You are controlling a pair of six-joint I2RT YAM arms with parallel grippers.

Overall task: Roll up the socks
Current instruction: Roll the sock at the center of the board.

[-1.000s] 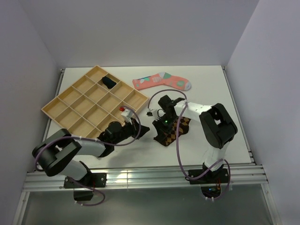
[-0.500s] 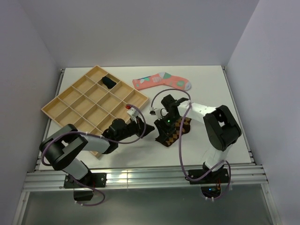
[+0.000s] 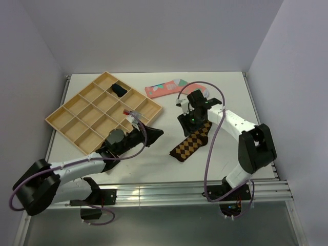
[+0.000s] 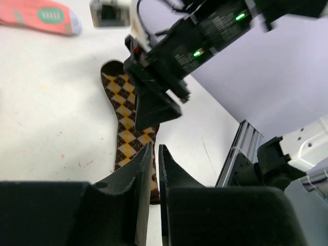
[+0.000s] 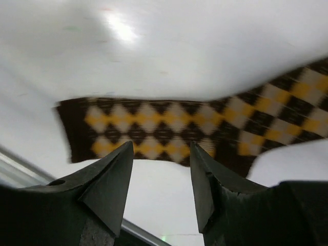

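- Right claw is now open and empty. A second ago it was clamped on the diamond sock, and it has since moved toward 12 o'clock.
- That diamond sock was spread out flat before. It still lies flat on the counter, at the claw's 6 o'clock.
- Left claw is nearly closed with a thin slit, empty, at the sock's 9 o'clock.
- Pink sock at 12 o'clock and navy sock in the tray are unmoved.

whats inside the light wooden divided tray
One short dark navy sock lies in a far compartment; other visible compartments hold nothing. The left arm covers the tray's near corner, so that part is unseen.
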